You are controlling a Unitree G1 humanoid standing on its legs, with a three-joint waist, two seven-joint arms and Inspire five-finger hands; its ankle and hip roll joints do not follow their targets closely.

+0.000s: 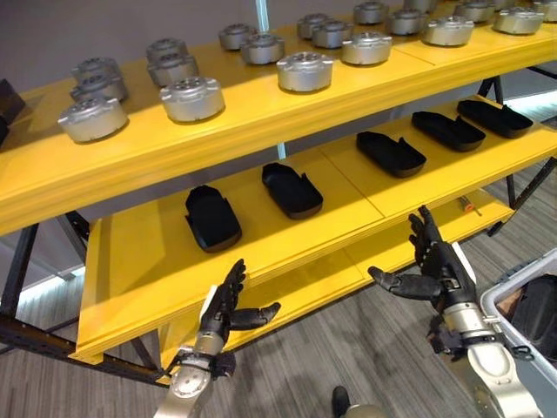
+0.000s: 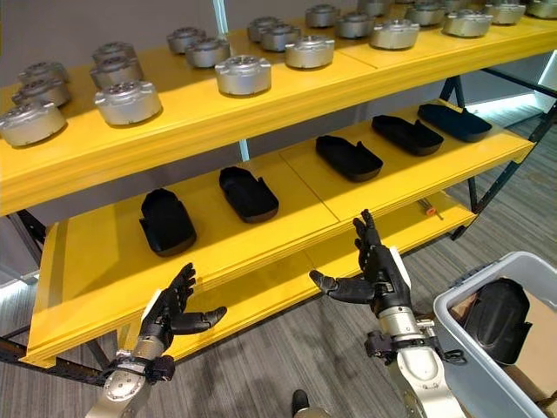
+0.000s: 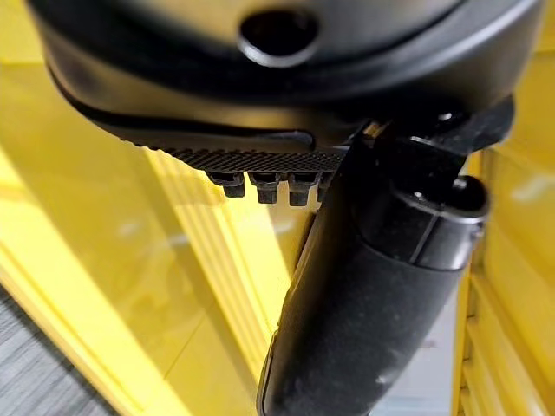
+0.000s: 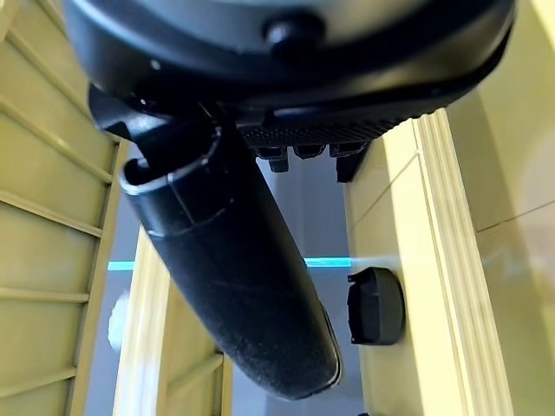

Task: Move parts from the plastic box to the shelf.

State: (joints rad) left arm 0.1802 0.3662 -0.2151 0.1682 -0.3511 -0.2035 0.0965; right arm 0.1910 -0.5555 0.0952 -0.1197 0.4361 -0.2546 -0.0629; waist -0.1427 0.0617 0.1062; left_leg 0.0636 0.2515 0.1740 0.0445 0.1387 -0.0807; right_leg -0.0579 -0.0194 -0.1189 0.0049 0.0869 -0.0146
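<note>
We see one black moulded plastic part lying in the grey plastic box on the floor at our right, while five black parts of the same kind already lie in a row on the middle board of the yellow metal shelf. Silver round metal housings fill the top board. Our right hand hovers before the lower shelf edge, fingers straight and released, holding nothing; our left hand hangs likewise in front of the shelf, fingers relaxed and empty. We judge that we stand between placements: the next move calls for turning the right hand down to the box and closing on the remaining part there.
</note>
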